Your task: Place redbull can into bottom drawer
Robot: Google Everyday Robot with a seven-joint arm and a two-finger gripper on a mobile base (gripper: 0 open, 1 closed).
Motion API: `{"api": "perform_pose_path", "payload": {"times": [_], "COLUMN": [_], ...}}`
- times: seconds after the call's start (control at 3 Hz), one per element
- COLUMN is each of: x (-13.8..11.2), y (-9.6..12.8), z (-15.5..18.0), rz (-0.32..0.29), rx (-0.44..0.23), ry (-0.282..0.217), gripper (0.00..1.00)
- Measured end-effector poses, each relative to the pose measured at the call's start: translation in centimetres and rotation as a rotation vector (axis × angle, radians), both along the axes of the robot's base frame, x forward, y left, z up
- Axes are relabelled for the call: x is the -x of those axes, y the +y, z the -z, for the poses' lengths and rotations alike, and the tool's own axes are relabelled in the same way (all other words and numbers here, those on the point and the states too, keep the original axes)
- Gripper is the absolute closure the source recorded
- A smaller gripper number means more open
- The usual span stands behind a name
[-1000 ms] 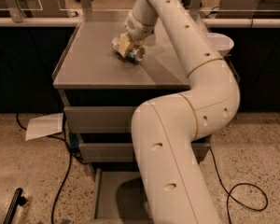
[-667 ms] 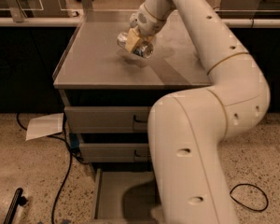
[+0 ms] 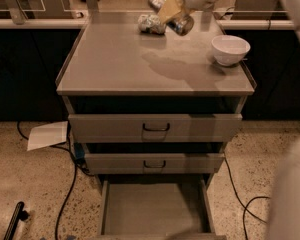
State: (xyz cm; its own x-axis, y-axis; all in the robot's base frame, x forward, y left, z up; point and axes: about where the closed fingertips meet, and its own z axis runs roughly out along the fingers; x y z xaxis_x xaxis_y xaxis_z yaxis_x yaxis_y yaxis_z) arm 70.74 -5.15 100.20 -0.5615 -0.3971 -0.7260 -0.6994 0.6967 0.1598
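The redbull can point(image 3: 181, 25) is a slim silver cylinder, held tilted in the air above the back of the grey cabinet top point(image 3: 120, 69). My gripper point(image 3: 172, 11) is at the top of the view, shut on the can's middle; a tan finger point(image 3: 169, 8) crosses it. A lumpy foil packet point(image 3: 151, 23) lies on the top just left of the can. The bottom drawer point(image 3: 104, 204) is pulled open at the foot of the cabinet, and its flat grey floor is bare.
A white bowl point(image 3: 230, 49) stands at the right edge of the top. Two upper drawers with black handles point(image 3: 156, 128) are shut. A sheet of paper point(image 3: 47, 135) and cables point(image 3: 66, 199) lie on the floor at left. My white arm point(image 3: 290, 194) shows at the lower right edge.
The gripper has lifted the can off the cabinet top and moved up and right. The arm has swung aside, uncovering the bowl, the drawers and the open bottom drawer.
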Motion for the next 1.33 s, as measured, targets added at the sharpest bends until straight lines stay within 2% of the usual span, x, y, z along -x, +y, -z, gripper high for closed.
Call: {"api": "perform_pose_path", "payload": {"times": [0.33, 0.67, 1.0, 1.33], "x": [5.9, 5.8, 7.1, 12.4], "y": [-1.7, -1.7, -1.5, -1.3], "z": [-4.1, -4.0, -3.3, -6.7], "rz": [0.075, 0.076, 0.110, 0.244], "rx": [-0.114, -0.112, -0.113, -0.158], "ry": [-0.142, -0.140, -0.156, -0.230], "gripper": [1.00, 1.00, 1.00, 1.00]}}
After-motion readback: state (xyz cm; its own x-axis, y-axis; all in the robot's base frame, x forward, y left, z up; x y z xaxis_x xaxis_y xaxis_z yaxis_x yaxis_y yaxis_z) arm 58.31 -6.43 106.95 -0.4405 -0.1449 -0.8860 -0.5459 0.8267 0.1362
